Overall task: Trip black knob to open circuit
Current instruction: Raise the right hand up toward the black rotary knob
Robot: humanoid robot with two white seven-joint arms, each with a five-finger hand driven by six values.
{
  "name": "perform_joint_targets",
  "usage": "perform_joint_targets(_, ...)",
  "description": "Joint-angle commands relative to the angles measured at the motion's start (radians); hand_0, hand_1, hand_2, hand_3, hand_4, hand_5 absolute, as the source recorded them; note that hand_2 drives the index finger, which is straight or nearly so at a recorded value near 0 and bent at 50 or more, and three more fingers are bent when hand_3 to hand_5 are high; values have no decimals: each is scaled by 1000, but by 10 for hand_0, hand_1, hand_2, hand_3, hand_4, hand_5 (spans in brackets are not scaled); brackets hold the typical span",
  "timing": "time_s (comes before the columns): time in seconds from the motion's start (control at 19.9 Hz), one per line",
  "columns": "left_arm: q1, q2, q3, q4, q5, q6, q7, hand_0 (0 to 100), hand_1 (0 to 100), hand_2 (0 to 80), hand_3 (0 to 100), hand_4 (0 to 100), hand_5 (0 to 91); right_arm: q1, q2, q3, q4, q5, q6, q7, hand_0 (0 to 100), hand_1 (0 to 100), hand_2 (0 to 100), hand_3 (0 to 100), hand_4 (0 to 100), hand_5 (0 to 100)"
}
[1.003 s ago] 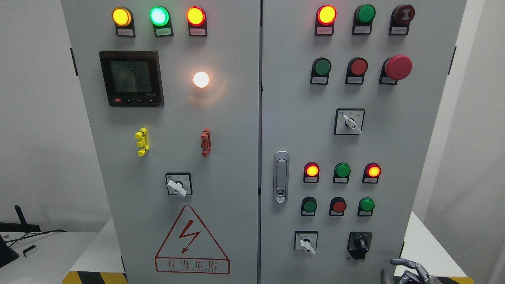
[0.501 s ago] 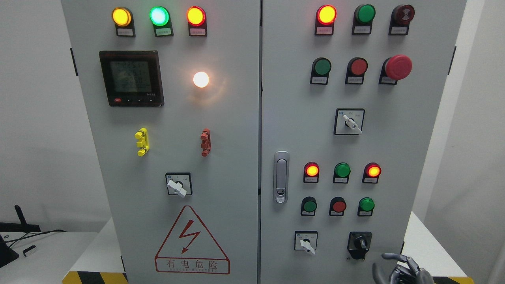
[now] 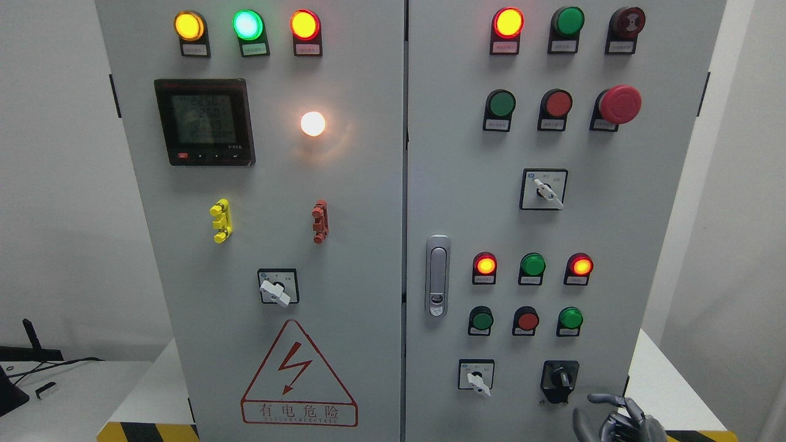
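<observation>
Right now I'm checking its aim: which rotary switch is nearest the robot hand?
The black knob at the right door's bottom right, just above the right robot hand. The other switches have white handles.

**Head camera, facing the cabinet front**

Only 1 view is given, from the robot's head. It looks straight ahead and a little downward at the tall grey metal two-door control cabinet (image 3: pixel 393 184), near enough that the 2 doors fill most of the frame and the cabinet's top is cut off. White walls show at both sides, and a white desk (image 3: pixel 73 393) at lower left.
</observation>
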Motion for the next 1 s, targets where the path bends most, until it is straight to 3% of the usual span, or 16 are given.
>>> perform_joint_targets(0.0, 0, -1, 0, 0, 5, -1, 1, 120, 389, 0, 0, 0, 0, -17, 5, 6, 29, 9, 4, -2, 343, 701, 414, 942, 1000, 1000)
perform_joint_targets(0.95, 0, -1, 0, 0, 5, -1, 1, 120, 389, 0, 0, 0, 0, -37, 8, 23, 38, 26, 30, -1, 355, 692, 424, 945, 1000, 1000)
